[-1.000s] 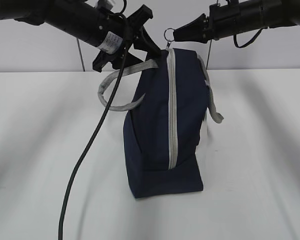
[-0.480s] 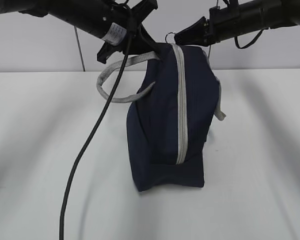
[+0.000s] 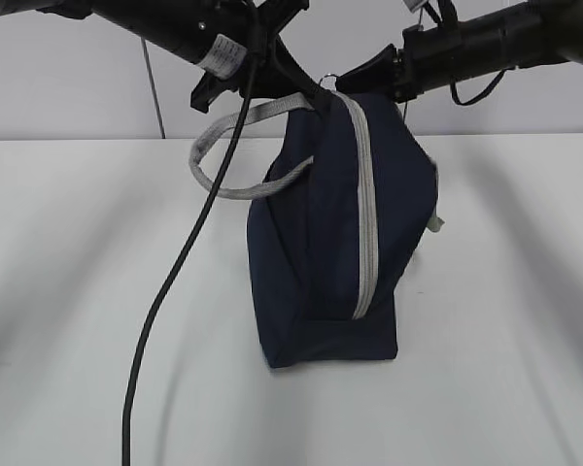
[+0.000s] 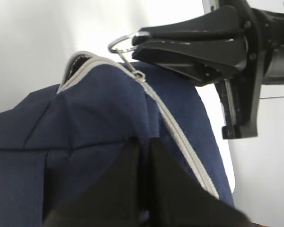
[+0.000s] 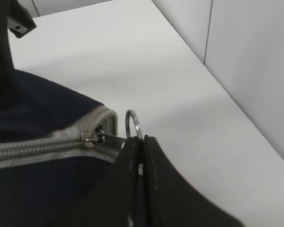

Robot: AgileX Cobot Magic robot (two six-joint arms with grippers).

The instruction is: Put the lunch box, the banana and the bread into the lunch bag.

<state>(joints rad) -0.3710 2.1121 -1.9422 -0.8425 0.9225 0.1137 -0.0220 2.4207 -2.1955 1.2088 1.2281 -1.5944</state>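
The navy lunch bag (image 3: 311, 252) stands on end on the white table, its grey zipper (image 3: 367, 233) closed along its length. My left gripper (image 3: 303, 92) is shut on the bag's fabric at the top; in the left wrist view (image 4: 143, 144) the jaws pinch navy cloth. My right gripper (image 3: 348, 76) is shut on the zipper's ring pull (image 5: 133, 124), with its jaws closed (image 5: 142, 139) at the zipper's top end. The ring also shows in the left wrist view (image 4: 120, 43). The lunch box, banana and bread are out of view.
A grey webbing handle (image 3: 223, 165) loops out to the bag's left; the other handle (image 3: 433, 221) hangs at its right side. A black cable (image 3: 175, 282) hangs from the left arm down across the table. A pale wall runs behind the table.
The bag's top has stayed in about the same place, but the zipper line now bows out to the right. The right gripper kept its hold and the left gripper has closed.
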